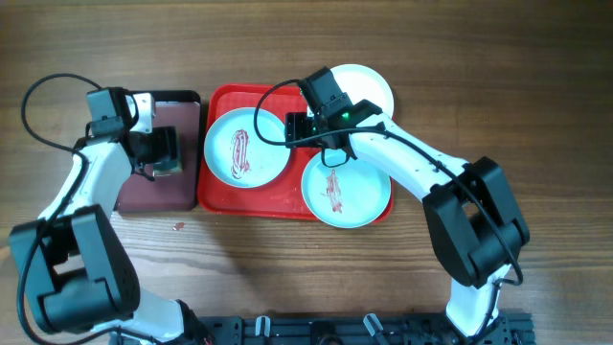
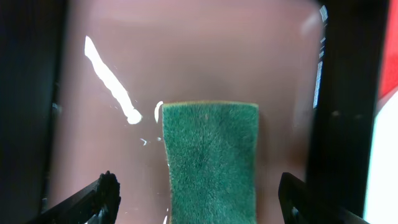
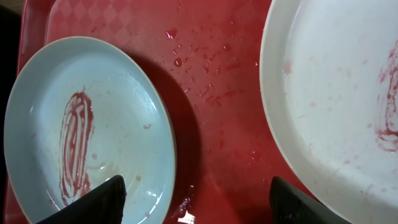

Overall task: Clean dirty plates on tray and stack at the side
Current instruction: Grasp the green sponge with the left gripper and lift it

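On the red tray (image 1: 230,196) lie two plates smeared with red sauce: one at the left (image 1: 244,146) and one at the front right (image 1: 347,190). A white plate (image 1: 369,86) sits at the tray's far right corner, partly under my right arm. My right gripper (image 1: 299,134) hovers open over the tray between the two dirty plates. The right wrist view shows the pale blue plate (image 3: 93,124) on its left, the other smeared plate (image 3: 336,93) on its right and wet tray (image 3: 217,81) under the gripper (image 3: 199,199). My left gripper (image 2: 199,199) is open around a green sponge (image 2: 210,162), without touching it.
The sponge lies on a dark maroon tray (image 1: 153,196) with a black rim, directly left of the red tray. A small red spot (image 1: 178,227) marks the wooden table in front of it. Cables trail from both arms at the back.
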You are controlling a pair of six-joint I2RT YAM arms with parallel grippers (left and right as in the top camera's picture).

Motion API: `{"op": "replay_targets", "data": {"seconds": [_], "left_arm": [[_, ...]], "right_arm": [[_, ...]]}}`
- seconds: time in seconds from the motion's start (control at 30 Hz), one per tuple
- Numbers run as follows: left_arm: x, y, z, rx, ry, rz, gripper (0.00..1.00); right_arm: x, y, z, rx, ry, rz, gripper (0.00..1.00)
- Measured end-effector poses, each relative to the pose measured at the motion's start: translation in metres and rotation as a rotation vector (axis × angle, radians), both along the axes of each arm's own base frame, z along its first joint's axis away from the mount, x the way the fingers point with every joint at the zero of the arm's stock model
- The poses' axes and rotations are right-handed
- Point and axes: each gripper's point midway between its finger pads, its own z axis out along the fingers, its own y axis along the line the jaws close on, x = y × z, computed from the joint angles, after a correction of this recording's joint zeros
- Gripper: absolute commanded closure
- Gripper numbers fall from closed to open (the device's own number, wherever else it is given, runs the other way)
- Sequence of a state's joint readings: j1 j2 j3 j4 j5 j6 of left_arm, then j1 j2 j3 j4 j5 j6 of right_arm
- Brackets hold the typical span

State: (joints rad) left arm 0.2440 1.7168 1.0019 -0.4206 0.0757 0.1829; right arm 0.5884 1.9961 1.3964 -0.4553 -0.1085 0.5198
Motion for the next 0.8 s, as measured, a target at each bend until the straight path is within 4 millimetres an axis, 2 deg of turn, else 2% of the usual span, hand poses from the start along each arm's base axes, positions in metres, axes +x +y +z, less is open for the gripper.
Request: {"op": "replay_targets", "data": {"seconds": [0.23, 0.37, 0.43, 0.53, 0.63, 0.7, 0.77, 0.8], "left_arm": [[-0.006, -0.003, -0.026, -0.016, 0.069, -0.007, 0.34], [-0.006, -0.007, -0.027, -0.014, 0.072, -0.023, 0.52], [-0.005, -0.007, -0.027, -0.011, 0.073, -0.032, 0.66], [-0.005, -0.007, -0.029, -0.013, 0.073, -0.029, 0.67], [-0.004, -0.007, -0.032, -0.014, 0.077, -0.028, 0.55], [-0.004, -0.007, -0.036, -0.016, 0.083, -0.028, 0.55], [-0.002, -0.007, -0.036, -0.015, 0.081, -0.028, 0.62], [-0.001, -0.006, -0.037, -0.015, 0.080, -0.029, 0.73]], "right_arm": [[0.000, 0.000, 0.000, 0.000, 0.000, 0.000, 0.24], [0.000, 0.000, 0.000, 0.000, 0.000, 0.000, 0.24], [0.000, 0.000, 0.000, 0.000, 0.000, 0.000, 0.20], [-0.002, -0.001, -0.001, -0.005, 0.007, 0.001, 0.15], [-0.003, -0.002, -0.002, -0.009, 0.014, 0.000, 0.15], [-0.003, -0.002, -0.002, -0.010, 0.015, 0.000, 0.15], [-0.003, -0.002, -0.002, -0.011, 0.016, 0.000, 0.15], [-0.004, -0.002, -0.002, -0.011, 0.017, 0.000, 0.15]]}}
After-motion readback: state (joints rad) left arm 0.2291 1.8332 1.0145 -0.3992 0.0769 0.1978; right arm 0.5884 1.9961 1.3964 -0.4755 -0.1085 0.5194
